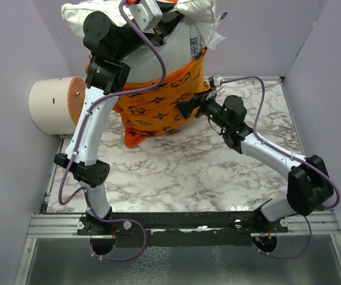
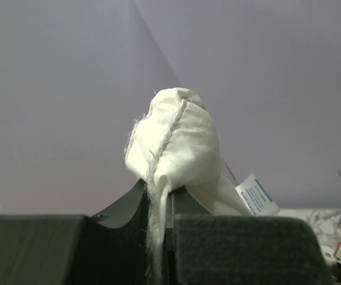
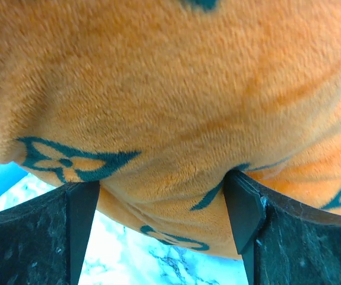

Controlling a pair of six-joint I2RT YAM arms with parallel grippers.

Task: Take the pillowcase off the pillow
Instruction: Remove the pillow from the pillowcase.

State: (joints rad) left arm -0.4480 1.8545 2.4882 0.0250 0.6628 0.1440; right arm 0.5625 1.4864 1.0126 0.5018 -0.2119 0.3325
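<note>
Clamped shut on a top corner of the pillow (image 2: 176, 142) with the left gripper (image 2: 158, 196), held high. Bunched round the lower half, the pillowcase (image 1: 158, 110). Spread wide about orange plush at the right gripper (image 3: 161, 190): biting or only pressing, hard to tell. Could skid off the plush on a pull, or drag that corner free.

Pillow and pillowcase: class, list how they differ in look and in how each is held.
The pillow is plain white; the pillowcase is orange with black motifs. The left gripper pinches the pillow's corner up high; the right gripper grips the pillowcase lower down. Both are soft fabric.
</note>
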